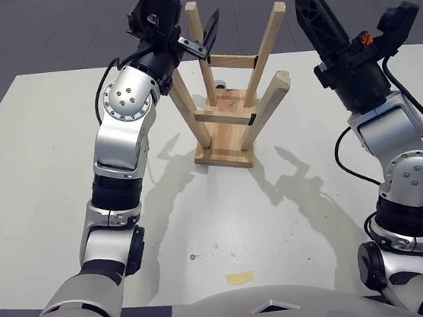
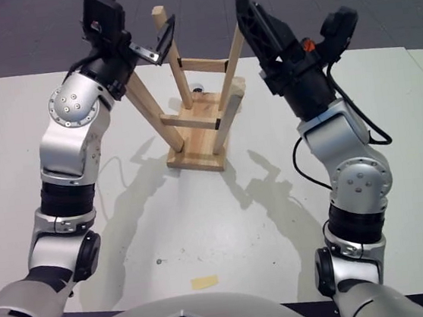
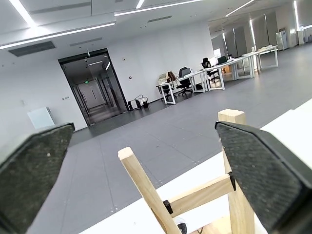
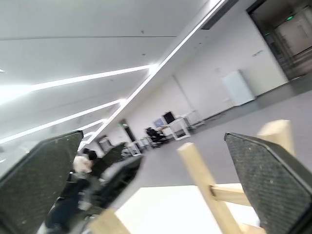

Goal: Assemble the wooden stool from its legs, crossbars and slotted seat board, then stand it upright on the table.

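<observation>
four legs (image 1: 263,42) are pointing up from the wooden stool (image 1: 226,118), which is standing upside down near the far middle of the white table (image 1: 42,147). its seat board (image 1: 222,148) is lying flat on the tabletop. crossbars (image 1: 232,60) are bridging the legs, one high at the back and another lower at the front (image 1: 222,115), and all the parts are sitting joined together.

i am holding my left gripper (image 3: 144,126) up at the stool's left side, level with the leg tops. its pads (image 3: 34,175) are spreading wide. in the left wrist view two legs and the high crossbar are showing in the gap between the pads, and neither pad is pressing on the wood. my left forearm is crossing in front of the nearest left leg in the eye views, and i cannot tell whether it is touching it.

i am holding my right gripper (image 4: 153,136) raised just to the right of the stool, apart from it, and gripping nothing. its pads (image 4: 263,180) are also spreading wide, with leg tops showing beyond them.

nearer to me, a small yellowish scrap (image 1: 239,278) is lying on the table's front edge.
</observation>
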{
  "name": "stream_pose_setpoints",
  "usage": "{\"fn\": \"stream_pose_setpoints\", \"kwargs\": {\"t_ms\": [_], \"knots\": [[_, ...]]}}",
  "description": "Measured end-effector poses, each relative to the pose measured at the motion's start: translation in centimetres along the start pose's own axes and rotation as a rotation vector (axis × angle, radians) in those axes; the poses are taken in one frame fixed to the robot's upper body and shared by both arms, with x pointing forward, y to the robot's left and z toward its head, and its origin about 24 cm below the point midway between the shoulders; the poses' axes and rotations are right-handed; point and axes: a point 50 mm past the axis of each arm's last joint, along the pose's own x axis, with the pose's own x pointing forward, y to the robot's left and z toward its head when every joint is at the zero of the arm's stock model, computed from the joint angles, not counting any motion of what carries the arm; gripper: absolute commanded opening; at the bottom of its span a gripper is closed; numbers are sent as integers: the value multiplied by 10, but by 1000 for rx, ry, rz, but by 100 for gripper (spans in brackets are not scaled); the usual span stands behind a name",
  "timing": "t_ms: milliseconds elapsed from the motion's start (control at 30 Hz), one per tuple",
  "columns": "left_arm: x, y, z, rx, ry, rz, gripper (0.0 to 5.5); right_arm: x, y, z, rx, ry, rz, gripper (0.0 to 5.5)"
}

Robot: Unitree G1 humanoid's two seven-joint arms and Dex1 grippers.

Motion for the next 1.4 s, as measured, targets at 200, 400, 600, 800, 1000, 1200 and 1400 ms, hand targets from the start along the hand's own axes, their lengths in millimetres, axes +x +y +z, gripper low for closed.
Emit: {"fn": "stream_pose_setpoints", "kwargs": {"t_ms": [200, 400, 600, 800, 1000, 1200, 1400], "knots": [[-6, 46, 46, -200, -172, 172, 537, -5, -51, -21, -177, 54, -338, 540], [-29, 127, 67, -61, -205, 490, 537, -21, -35, -81, -220, 411, -53, 540], [-80, 158, -13, 84, 153, 612, 537, -72, 5, -103, -55, 661, 323, 540], [-106, 143, -50, 81, 334, 274, 537, -99, -22, -98, -95, 761, 253, 540], [-177, 113, -96, 39, 754, -291, 537, -84, -58, -85, -224, 663, 126, 540], [-178, 68, -92, -34, 830, -687, 537, -22, -68, -77, -374, 540, 232, 540], [-127, 17, -95, -73, 630, -767, 537, -14, -69, -97, -348, 671, 424, 540]]}}
